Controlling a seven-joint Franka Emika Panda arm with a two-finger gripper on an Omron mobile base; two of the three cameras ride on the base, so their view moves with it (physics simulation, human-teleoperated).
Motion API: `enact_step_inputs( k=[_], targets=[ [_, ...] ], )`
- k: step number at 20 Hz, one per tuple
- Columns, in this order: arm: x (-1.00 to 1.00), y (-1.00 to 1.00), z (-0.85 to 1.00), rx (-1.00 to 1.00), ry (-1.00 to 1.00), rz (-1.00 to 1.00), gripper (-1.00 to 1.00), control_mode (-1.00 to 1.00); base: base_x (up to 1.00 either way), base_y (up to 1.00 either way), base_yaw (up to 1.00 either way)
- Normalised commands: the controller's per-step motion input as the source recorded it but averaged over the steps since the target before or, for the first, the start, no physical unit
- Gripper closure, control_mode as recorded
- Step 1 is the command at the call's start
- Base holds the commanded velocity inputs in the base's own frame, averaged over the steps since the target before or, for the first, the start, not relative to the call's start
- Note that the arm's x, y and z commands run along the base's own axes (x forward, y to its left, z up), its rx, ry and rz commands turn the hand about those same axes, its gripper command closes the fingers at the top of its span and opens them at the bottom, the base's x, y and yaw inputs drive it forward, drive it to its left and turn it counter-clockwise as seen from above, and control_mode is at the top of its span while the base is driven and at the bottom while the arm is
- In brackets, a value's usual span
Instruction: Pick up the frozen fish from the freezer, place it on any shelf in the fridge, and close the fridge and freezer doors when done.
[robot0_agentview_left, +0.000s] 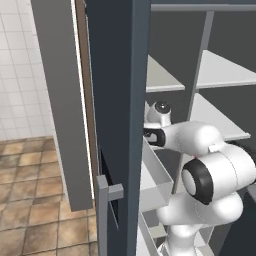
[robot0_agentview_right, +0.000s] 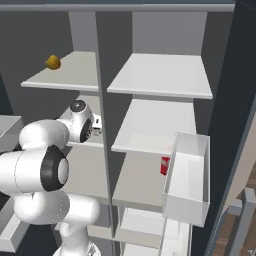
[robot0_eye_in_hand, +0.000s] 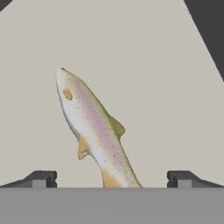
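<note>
The tall dark blue-grey unit stands open, its smooth matte interior split by a thin grey vertical divider into two columns of flat pale grey shelves. In the left base view the freezer door swings out edge-on, a long grey handle on its outer face and a box-like pale door bin on its inner face. On the other side of the divider, the fridge door carries a similar open-topped bin. The floor beside the unit is brown mottled tile, backed by a white tiled wall.

The white, glossy, rounded arm reaches into the column left of the divider. A small yellow-brown lump sits on the top shelf there, too small to name with confidence. Right of the divider, a small red upright bottle stands on a lower shelf, just beside the bin.

In the hand view the frozen fish lies flat on a pale shelf left of the divider: slender, silvery with a pinkish speckled flank and yellow fins, tail toward the gripper. The two dark fingertips are spread wide either side of the tail, touching nothing.
</note>
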Motion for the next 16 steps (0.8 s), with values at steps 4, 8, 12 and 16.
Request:
enact_step_inputs(
  k=[4,8,12,16],
  targets=[
    [0.36,0.00,-0.31,0.00,0.04,0.00,-1.00,-1.00,0.00,0.00,0.00],
    [0.35,0.00,-0.35,0.00,0.05,0.00,-1.00,-1.00,0.00,0.00,0.00],
    [0.20,0.00,-0.48,0.00,0.05,0.00,1.00,-1.00,0.00,0.00,0.00],
    [-0.11,0.00,-0.55,0.00,0.01,0.00,1.00,-1.00,0.00,0.00,0.00]
  ],
)
